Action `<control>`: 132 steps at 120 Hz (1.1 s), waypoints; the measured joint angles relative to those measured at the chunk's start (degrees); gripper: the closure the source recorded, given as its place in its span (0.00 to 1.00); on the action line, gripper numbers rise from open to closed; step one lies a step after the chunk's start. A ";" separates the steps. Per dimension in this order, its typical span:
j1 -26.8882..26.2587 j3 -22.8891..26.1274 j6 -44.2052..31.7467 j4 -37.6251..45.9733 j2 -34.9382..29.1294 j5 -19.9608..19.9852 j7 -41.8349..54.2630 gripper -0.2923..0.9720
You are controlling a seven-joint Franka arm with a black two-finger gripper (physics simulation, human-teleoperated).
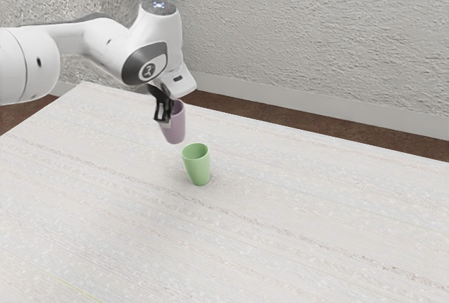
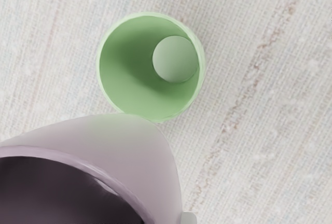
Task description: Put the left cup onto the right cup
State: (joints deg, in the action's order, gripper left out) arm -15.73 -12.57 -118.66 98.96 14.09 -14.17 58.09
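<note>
1 purple cup [image 1: 174,129] aloft — green [image 1: 196,164] nearby

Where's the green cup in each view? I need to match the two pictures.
Exterior view: the green cup stands upright on the table, just below and to the exterior view's right of the purple cup held in the gripper.
Wrist view: the green cup stands just beyond the purple cup, its open mouth toward the camera.
Shared landmark: the purple cup.
</note>
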 joint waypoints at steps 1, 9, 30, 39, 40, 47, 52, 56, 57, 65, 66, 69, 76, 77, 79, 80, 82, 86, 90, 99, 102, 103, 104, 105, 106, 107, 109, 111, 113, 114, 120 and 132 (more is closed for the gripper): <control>-0.07 -0.05 -0.01 -0.01 0.01 0.00 -0.02 0.85; -0.53 -0.26 -0.11 -0.35 0.20 -0.01 -0.20 0.85; -1.67 -0.43 -0.40 -0.64 0.56 -0.01 -0.62 0.85; -1.89 -0.43 -0.51 -0.81 0.69 0.00 -0.83 0.85; -1.93 -0.43 -0.52 -0.82 0.72 0.01 -0.85 0.85; -2.07 -0.43 -0.62 -0.89 0.92 0.08 -1.02 0.85; -2.13 -0.43 -0.72 -0.91 1.03 0.20 -1.15 0.85; -2.17 -0.43 -0.82 -0.92 1.18 0.32 -1.24 0.85; -2.18 -0.43 -0.84 -0.92 1.23 0.35 -1.26 0.85; -2.24 -0.43 -1.00 -0.92 1.58 0.56 -1.43 0.85; -2.25 -0.43 -1.01 -0.92 1.61 0.58 -1.45 0.85; -2.27 -0.43 -1.06 -0.92 1.68 0.65 -1.51 0.85; -2.29 -0.43 -1.16 -0.92 1.83 0.75 -1.66 0.85; -2.30 -0.43 -1.17 -0.92 1.84 0.77 -1.69 0.85; -2.30 -0.43 -1.19 -0.92 1.89 0.78 -1.74 0.85; -2.30 -0.43 -1.20 -0.92 1.92 0.79 -1.77 0.85; -2.30 -0.43 -1.22 -0.92 1.99 0.80 -1.83 0.85; -2.35 -0.43 -1.25 -0.92 2.11 0.83 -1.93 0.85; -2.45 -0.43 -1.29 -0.92 2.24 0.86 -2.04 0.85; -2.59 -0.43 -1.35 -0.92 2.56 0.93 -2.26 0.85; -2.62 -0.43 -1.36 -0.92 2.62 0.95 -2.33 0.85; -2.63 -0.43 -1.37 -0.92 2.64 0.95 -2.36 0.85; -2.63 -0.43 -1.37 -0.92 2.65 0.96 -2.38 0.85; -2.63 -0.43 -1.38 -0.92 2.66 0.96 -2.40 0.85; -2.64 -0.43 -1.38 -0.92 2.70 0.96 -2.42 0.85; -2.64 -0.43 -1.39 -0.92 2.73 0.97 -2.45 0.85; -2.67 -0.43 -1.41 -0.92 2.80 0.97 -2.49 0.85; -2.75 -0.43 -1.48 -0.92 2.87 0.98 -2.53 0.85; -2.82 -0.43 -1.54 -0.92 2.93 0.98 -2.58 0.85; -2.85 -0.43 -1.58 -0.92 2.96 0.98 -2.60 0.85; -2.95 -0.43 -1.83 -0.92 3.09 0.99 -2.73 0.85; -3.00 -0.43 -2.18 -0.92 3.47 0.95 -3.00 0.85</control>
State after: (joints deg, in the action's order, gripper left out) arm -18.73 -13.01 -120.84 98.03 17.56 -13.22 55.09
